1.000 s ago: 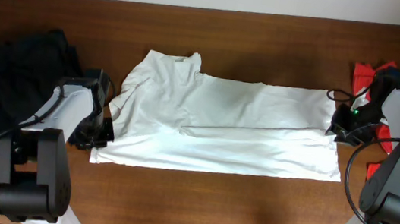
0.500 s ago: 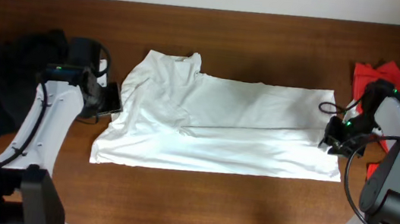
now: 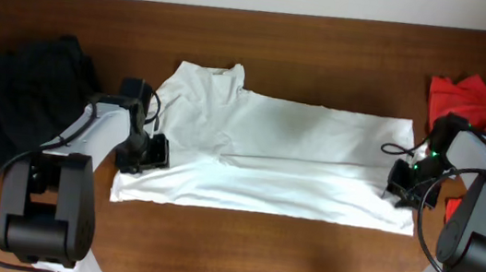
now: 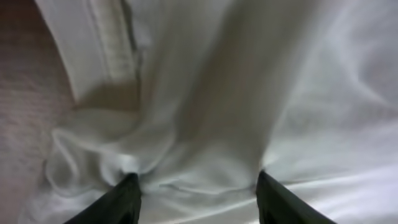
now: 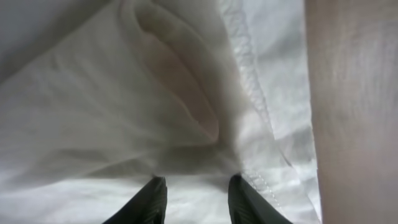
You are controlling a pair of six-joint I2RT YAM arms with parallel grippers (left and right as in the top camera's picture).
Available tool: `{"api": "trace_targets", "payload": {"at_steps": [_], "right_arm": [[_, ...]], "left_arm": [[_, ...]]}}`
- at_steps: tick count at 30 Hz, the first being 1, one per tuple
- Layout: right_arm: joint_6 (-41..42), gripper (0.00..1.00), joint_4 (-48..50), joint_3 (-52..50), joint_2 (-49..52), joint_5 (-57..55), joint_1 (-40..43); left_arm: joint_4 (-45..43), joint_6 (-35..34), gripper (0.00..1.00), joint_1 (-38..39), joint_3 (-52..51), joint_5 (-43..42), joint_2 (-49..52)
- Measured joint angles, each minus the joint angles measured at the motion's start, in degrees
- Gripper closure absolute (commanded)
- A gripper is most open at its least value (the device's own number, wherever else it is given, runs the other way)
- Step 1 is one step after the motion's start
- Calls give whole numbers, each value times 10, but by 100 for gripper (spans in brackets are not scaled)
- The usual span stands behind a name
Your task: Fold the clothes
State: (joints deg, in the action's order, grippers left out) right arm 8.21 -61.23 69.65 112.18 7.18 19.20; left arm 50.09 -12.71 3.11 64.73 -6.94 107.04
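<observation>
Left wrist view: the left gripper [image 4: 199,196] has its two dark fingers [image 4: 127,202] standing well apart, tips down on the white shirt [image 4: 249,93], with rumpled cloth lying between them and nothing clamped. A stitched seam [image 4: 115,43] runs along the cloth above the left finger, and the brown table [image 4: 18,93] shows at the left edge.

In the right wrist view, the right gripper [image 5: 198,199] has its fingers [image 5: 152,202] closer, a little apart, with a soft fold of the shirt between them. Whether they pinch that fold cannot be told. The stitched hem [image 5: 249,93] runs just beside the right finger, with bare table beyond it.

From overhead, the left gripper sits on the shirt's left edge, below the collar end, and the right gripper sits at the right edge by the hem. The shirt lies spread flat across the middle of the table, collar to the left. A black garment [image 3: 20,99] is heaped at the far left, apart from the shirt. A red garment [image 3: 471,94] lies at the far right, behind the right arm [image 3: 482,230].
</observation>
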Motion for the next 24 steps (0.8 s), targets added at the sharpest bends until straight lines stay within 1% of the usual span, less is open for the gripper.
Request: {"api": "trace_targets", "payload": {"at_steps": [2, 10, 14, 17, 18, 19, 20, 24], "right_arm": [[7, 63, -18, -7, 0, -11, 0], [26, 63, -40, -13, 4, -29, 0], [34, 62, -64, 2, 7, -35, 0], [37, 55, -87, 41, 7, -35, 1], [37, 46, -95, 64, 7, -35, 2], [37, 40, -104, 84, 6, -35, 2], [36, 36, -112, 103, 3, -35, 2], [36, 35, -144, 168, -14, -30, 2]], "left_arm": [[18, 1, 39, 0, -4, -1, 0], [94, -2, 39, 0, -31, -2, -3], [106, -2, 38, 0, -38, -2, -8], [97, -1, 34, 0, -25, -2, -30], [85, -1, 32, 0, -10, -2, -46], [73, 1, 31, 0, 6, -2, -59], [57, 4, 30, 0, 29, -2, -73], [-21, 14, 29, 0, 92, -15, -94]]}}
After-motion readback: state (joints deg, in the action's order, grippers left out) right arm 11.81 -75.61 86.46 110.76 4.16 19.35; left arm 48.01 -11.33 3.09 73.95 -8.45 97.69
